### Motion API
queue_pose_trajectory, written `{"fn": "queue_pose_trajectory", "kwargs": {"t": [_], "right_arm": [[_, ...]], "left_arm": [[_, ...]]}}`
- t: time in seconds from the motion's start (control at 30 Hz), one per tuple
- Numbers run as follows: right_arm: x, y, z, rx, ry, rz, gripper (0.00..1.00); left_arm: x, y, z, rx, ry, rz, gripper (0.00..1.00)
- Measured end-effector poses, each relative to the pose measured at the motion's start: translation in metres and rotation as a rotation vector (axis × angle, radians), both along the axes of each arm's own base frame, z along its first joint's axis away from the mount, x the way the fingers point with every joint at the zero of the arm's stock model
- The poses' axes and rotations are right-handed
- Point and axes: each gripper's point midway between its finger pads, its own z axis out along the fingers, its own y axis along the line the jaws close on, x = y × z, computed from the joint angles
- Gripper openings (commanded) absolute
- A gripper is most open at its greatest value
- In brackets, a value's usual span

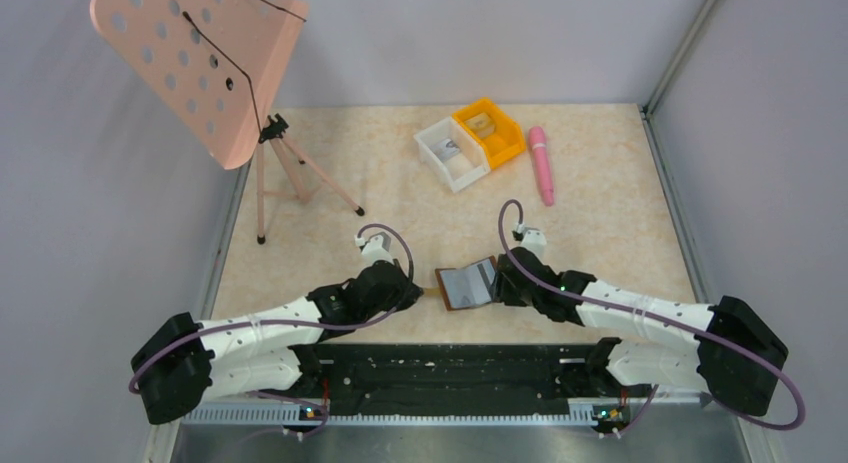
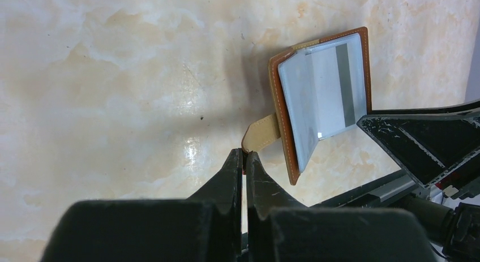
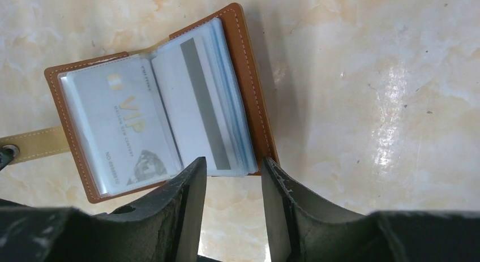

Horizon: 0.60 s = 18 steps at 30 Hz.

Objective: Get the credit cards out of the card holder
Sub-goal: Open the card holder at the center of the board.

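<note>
Top view: card holder [image 1: 468,284] open on table [image 1: 330,213], nr front edge, between left gripper [image 1: 424,294] and right gripper [image 1: 500,282]; bins [image 1: 508,143] + pink pen [image 1: 541,163] well apart at back. L wrist view: fingers pressed together, apparently pinching end of tan clasp tab [image 2: 261,133]; holder only half open, credit cards [image 2: 328,86] showing inside. R wrist view: fingers [image 3: 189,188] spread, straddling lower edge of cards in R-hand sleeves, not yet clamped; VIP card [image 3: 121,123] in L pocket. Handling, by judgement: cards light, thin, stiff, slick plastic, prob. snug in soft clear sleeves. Best taken by exposed short edge, flat faces between pads, pulled straight out along sleeve. Holder light + floppy, likely to slide or fold shut unless anchored by tab.
</note>
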Motion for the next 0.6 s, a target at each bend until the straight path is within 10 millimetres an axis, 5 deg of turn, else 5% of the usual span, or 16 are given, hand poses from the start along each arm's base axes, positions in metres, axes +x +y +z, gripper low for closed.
{"fn": "queue_pose_trajectory", "kwargs": {"t": [0.27, 0.37, 0.6], "right_arm": [[-0.002, 0.000, -0.001, -0.004, 0.007, 0.015, 0.41], [-0.004, 0.000, 0.003, -0.011, 0.016, 0.027, 0.41], [0.004, 0.022, 0.046, 0.102, -0.037, 0.074, 0.34]], "left_arm": [[0.001, 0.004, -0.004, 0.026, -0.004, 0.009, 0.00], [0.001, 0.006, -0.005, 0.040, -0.001, 0.008, 0.09], [0.001, -0.001, 0.007, 0.032, 0.001, -0.018, 0.23]]}}
